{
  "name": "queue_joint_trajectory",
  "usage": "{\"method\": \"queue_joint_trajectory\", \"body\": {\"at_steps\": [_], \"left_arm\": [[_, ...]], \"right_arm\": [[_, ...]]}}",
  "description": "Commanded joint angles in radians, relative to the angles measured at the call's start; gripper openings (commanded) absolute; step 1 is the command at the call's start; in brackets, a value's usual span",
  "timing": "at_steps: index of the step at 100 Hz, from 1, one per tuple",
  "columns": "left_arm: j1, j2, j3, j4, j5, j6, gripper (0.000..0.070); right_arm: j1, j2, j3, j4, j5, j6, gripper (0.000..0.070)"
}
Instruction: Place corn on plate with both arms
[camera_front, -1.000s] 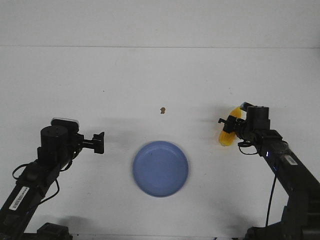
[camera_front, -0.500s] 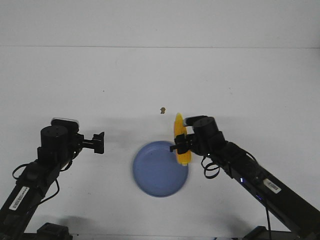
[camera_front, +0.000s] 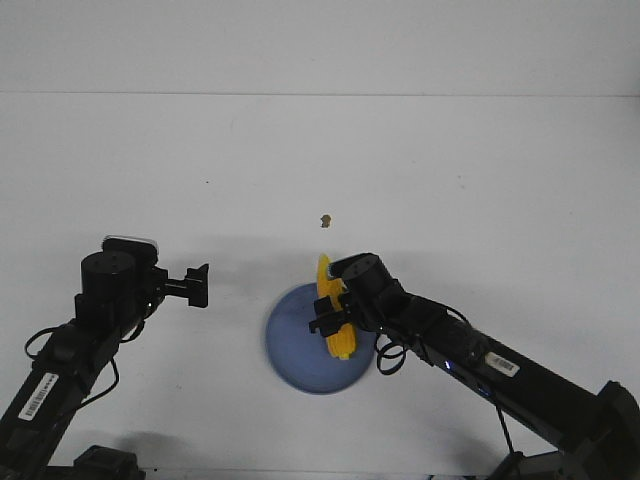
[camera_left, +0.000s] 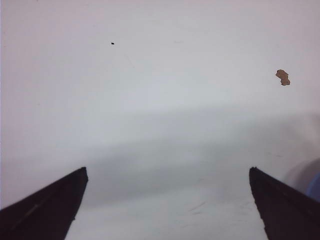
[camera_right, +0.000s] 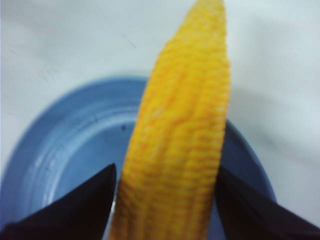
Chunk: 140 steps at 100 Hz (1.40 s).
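The blue plate (camera_front: 300, 345) lies on the white table near the front middle. My right gripper (camera_front: 330, 318) is opening and letting go of the yellow corn (camera_front: 335, 312) over the plate's right part, its pointed tip reaching past the far rim. In the right wrist view the corn (camera_right: 180, 135) sits between both black fingers (camera_right: 75, 210) with the plate (camera_right: 70, 140) below it. My left gripper (camera_front: 200, 285) is open and empty, left of the plate. In the left wrist view its fingers (camera_left: 45, 210) stand wide apart over bare table.
A small brown crumb (camera_front: 325, 221) lies on the table beyond the plate; it also shows in the left wrist view (camera_left: 283, 77). A tiny dark speck (camera_left: 112, 43) lies farther left. The table's far edge meets a white wall.
My right arm has carried the corn leftward from the table's right side to above the plate. The left arm has not moved.
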Motion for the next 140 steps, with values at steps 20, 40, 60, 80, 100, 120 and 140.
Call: {"method": "queue_joint_trajectory", "body": {"at_steps": [20,40,60,80,100,120,140], "left_arm": [[-0.001,0.005,0.015,0.035,-0.001,-0.004,0.0659],[0.002,-0.011,0.015,0.053,-0.002,-0.006,0.066],[0.023,-0.059,0.015,0.087,-0.002,-0.002,0.066],[0.066,-0.125,0.014,0.084,-0.002,0.025,0.0659],[0.109,-0.188,-0.021,0.074,-0.002,0.033,0.0658],[0.114,-0.264,-0.124,0.085,-0.001,0.032,0.065],[0.113,-0.359,-0.217,0.084,-0.001,0.025,0.0308]], "right_arm": [[-0.056,-0.044,0.012,0.01,0.0,-0.048,0.0432],[-0.147,-0.189,0.012,-0.043,0.054,-0.153,0.0432],[-0.288,-0.416,0.008,-0.11,0.256,-0.288,0.0432],[-0.477,-0.655,-0.043,-0.124,0.285,-0.314,0.0431],[-0.581,-0.913,-0.225,-0.124,0.246,-0.336,0.0431],[-0.583,-1.15,-0.388,-0.121,0.235,-0.315,0.0429],[-0.584,-1.256,-0.405,-0.108,0.238,-0.32,0.042]]}}
